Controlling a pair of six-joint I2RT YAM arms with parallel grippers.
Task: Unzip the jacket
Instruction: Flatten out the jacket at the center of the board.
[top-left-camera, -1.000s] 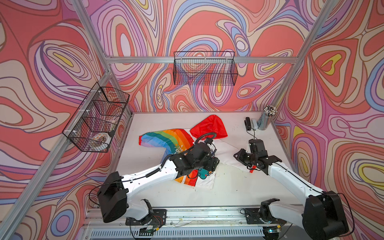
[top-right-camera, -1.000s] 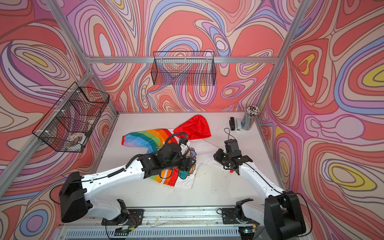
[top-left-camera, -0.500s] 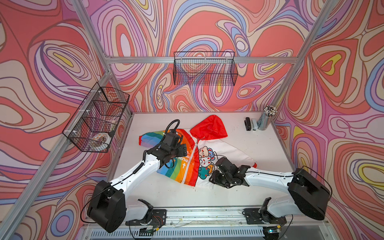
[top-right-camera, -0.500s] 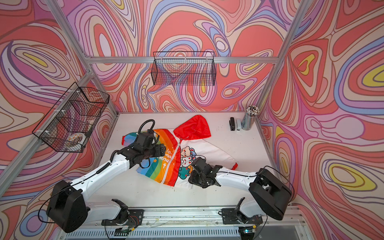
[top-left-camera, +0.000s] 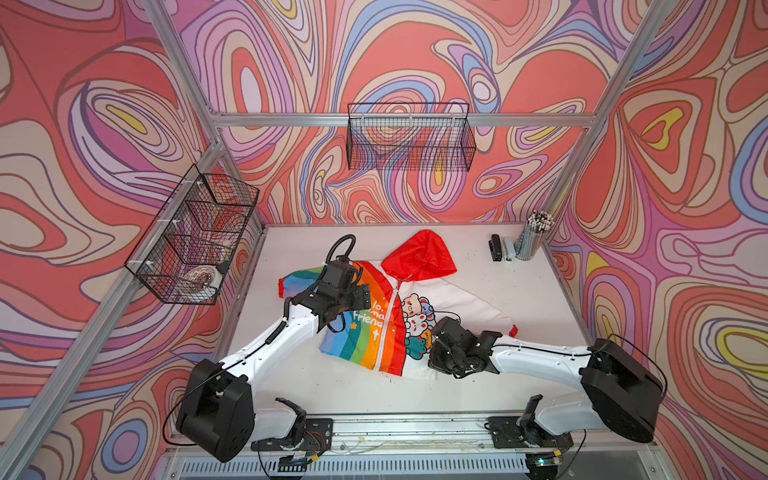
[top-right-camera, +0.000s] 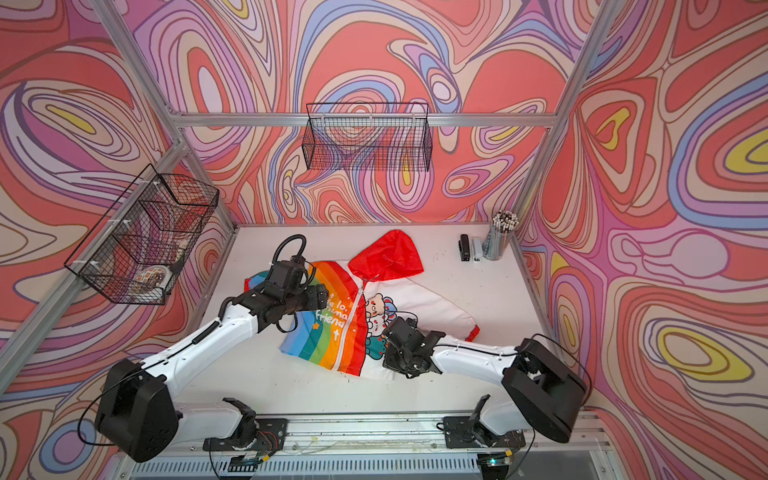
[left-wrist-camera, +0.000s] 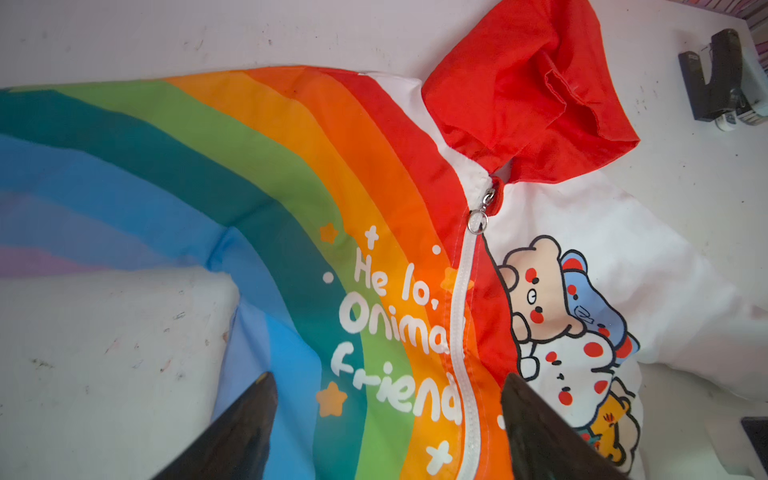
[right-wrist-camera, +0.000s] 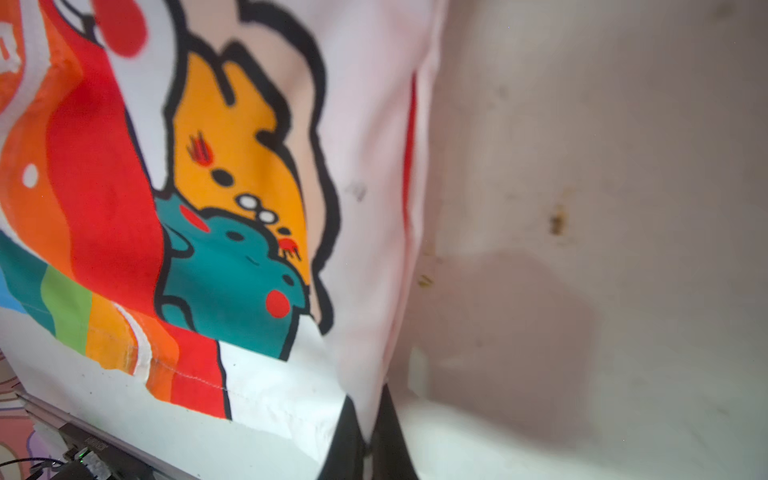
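Thin, soft-looking jacket lies flat, zipped, on the bench, right jaws clenched on its white hem, left jaws released above the rainbow half, best hold likely the ring pull at the collar.

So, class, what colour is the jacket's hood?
Red hood, clearest in the left wrist view.

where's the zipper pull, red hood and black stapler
zipper pull (left-wrist-camera: 477, 221), left wrist view, on its metal ring
red hood (left-wrist-camera: 523, 95), left wrist view, middle of the fabric
black stapler (top-left-camera: 495, 248), in a top view, on its body
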